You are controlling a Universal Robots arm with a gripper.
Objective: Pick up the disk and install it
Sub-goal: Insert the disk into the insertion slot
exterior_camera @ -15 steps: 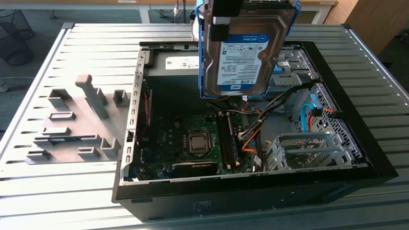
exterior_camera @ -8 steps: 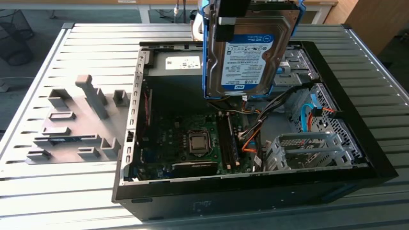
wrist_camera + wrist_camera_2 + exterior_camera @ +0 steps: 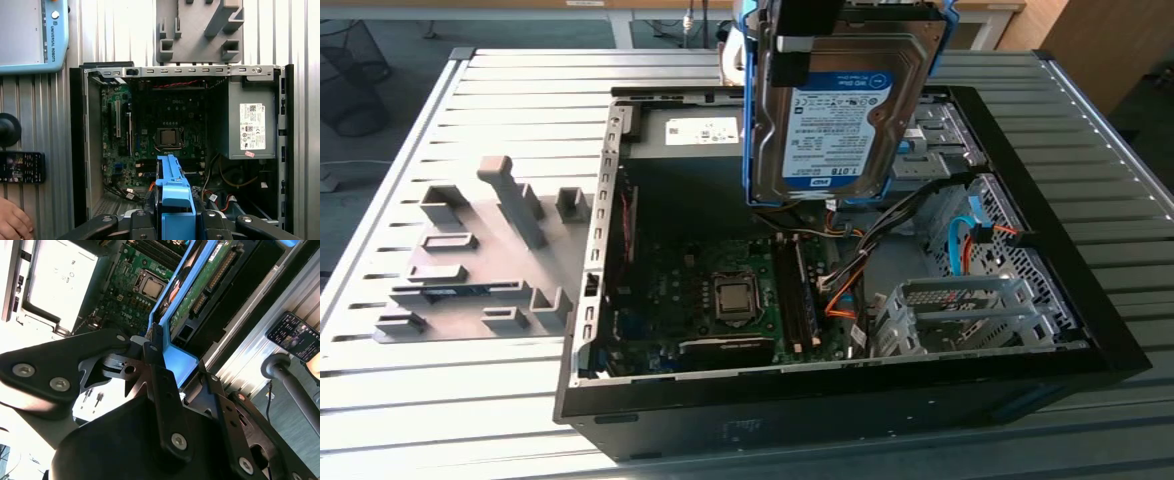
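- My gripper point(image 3: 150, 347) is clamped on the blue plastic frame at one short end of the flat silver-grey rectangular hard disk point(image 3: 834, 120). A dark finger point(image 3: 152, 342) presses against that frame in the second wrist view.
- The disk hangs straight out from my jaws with its long axis upright. Its white-and-blue label faces the exterior view and its green circuit side faces away. It touches nothing but me.
- Its free short end points down into the open black tower computer case point(image 3: 1107, 330), well clear of the parts inside, as I judge it.
- Directly past that end, in the first wrist view, lies the green motherboard point(image 3: 160, 125) with its square silver processor socket point(image 3: 169, 137).
- The perforated silver metal drive cage point(image 3: 961, 310) sits off to the exterior view's right of the disk and lower, in the case's near corner.
- The dark grey box with a white sticker point(image 3: 250, 120) fills the case corner on the other side.
- Count: 1 disk, 1 gripper, 1 case, 1 motherboard, 1 socket, 1 cage, 1 grey box.
- Outside the case on the slatted grey metal table point(image 3: 454, 400) stands 1 grey fixture plate with upright holders point(image 3: 467, 260).
- 1 person's hand point(image 3: 12, 222) rests at the table's edge near 1 black handset point(image 3: 22, 167).
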